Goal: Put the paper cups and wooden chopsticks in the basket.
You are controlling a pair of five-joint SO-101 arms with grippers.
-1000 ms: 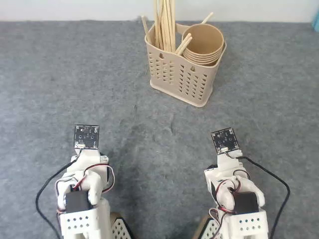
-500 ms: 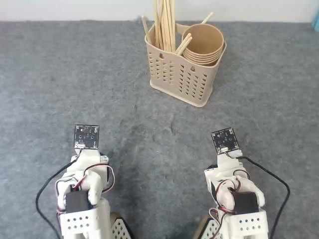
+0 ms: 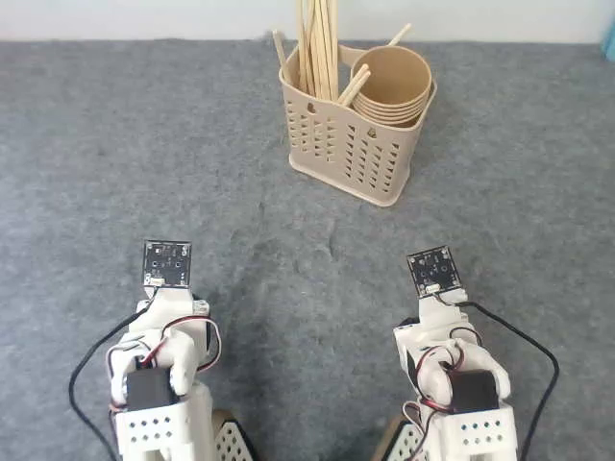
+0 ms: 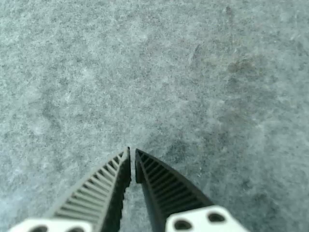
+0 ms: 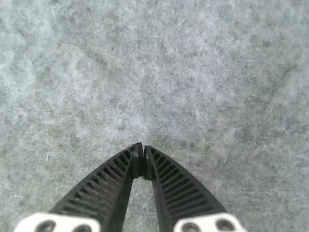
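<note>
Left gripper (image 4: 133, 152) and right gripper (image 5: 143, 146), each clenched on nothing, hang over the grey mat (image 3: 115, 144) near the arm bases. Well apart from both, the basket (image 3: 351, 163) holds the stacked paper cups (image 3: 392, 82) and the upright wooden chopsticks (image 3: 317, 38). The task reads as complete.

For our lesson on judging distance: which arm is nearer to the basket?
Right. The right arm is back from the basket and slightly to its right; the left arm is equally far back but much farther off to its left.
</note>
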